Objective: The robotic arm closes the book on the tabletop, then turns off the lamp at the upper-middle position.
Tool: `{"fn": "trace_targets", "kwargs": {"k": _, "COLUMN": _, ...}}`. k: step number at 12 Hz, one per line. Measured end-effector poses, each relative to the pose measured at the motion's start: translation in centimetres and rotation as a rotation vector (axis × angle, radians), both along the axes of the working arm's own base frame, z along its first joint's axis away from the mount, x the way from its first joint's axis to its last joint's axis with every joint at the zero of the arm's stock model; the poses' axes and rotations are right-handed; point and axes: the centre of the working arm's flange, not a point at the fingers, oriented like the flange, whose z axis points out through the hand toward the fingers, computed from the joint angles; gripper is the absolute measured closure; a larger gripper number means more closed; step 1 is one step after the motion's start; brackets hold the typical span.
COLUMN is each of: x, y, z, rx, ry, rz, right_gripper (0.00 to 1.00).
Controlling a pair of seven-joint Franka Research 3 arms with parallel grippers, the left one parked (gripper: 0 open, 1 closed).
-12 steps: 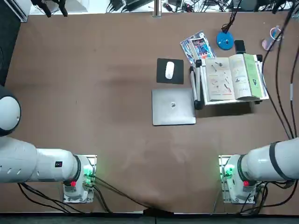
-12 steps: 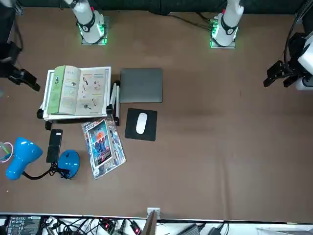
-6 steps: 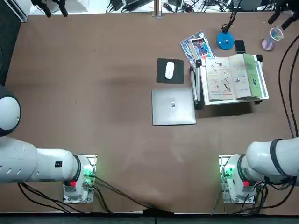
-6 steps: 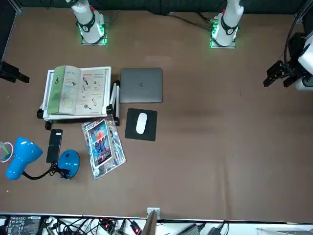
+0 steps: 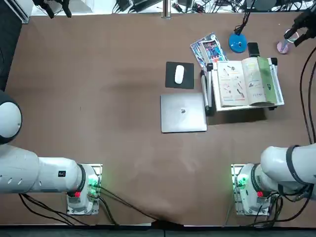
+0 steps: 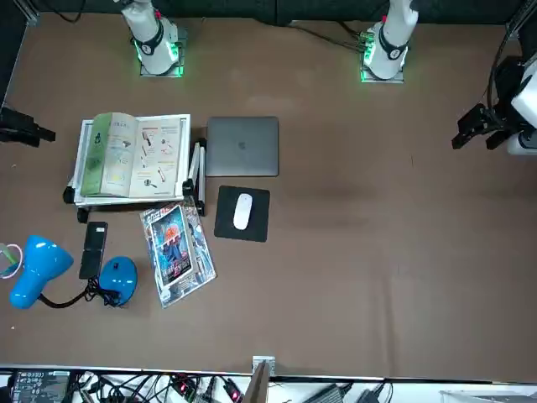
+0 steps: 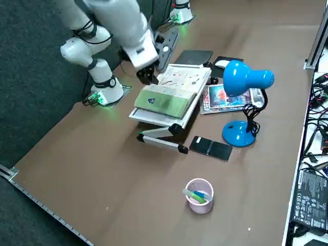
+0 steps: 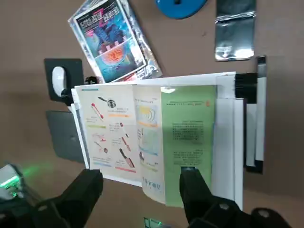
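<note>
Drifting right gripper (image 5: 292, 39), top view: it is showing further into the upper right corner than in the previous top frame and is now overlapping the pink cup (image 5: 283, 47) in this view.
Arm cables (image 5: 306, 94), top view: they are hanging in a slightly different curve from before.
Book (image 5: 247, 84), top view: it is lying open on the white stand (image 5: 216, 96), unchanged, beside the silver laptop (image 5: 183, 113).
Lamp (image 5: 238, 43), top view: its round blue base is standing on the tabletop (image 5: 123, 133), in the same place as before.
Gripper edge, front view: a dark part is reaching slightly further in from the left than in the previous front frame.
Lamp head (image 6: 42, 267), front view: it is sitting left of the base, with the black phone (image 6: 93, 250) between them.
Arm pose, right side view: the white right arm (image 7: 123, 31) is bending over the stand, its gripper pointing down near the book.
Fingers (image 8: 85, 194), right wrist view: they are standing wide apart, with the open pages and green cover flap (image 8: 187, 137) showing beyond them.
Writing, right wrist view: the pages and the glossy leaflet (image 8: 111, 42) are carrying print too small or blurred to read.
</note>
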Motion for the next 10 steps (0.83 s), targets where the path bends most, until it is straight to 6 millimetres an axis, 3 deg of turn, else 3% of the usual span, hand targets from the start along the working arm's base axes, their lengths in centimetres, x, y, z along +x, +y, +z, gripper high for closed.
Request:
{"fn": "trace_targets", "kwargs": {"k": 5, "x": -0.6, "y": -3.4, "z": -7.5, "rx": 0.179, "ry": 0.017, "rz": 0.001, "right_gripper": 0.00}}
{"fn": "trace_targets", "kwargs": {"k": 10, "x": -0.5, "y": -4.6, "z": -12.8, "rx": 0.293, "ry": 0.005, "rz": 0.020, "right_gripper": 0.00}}
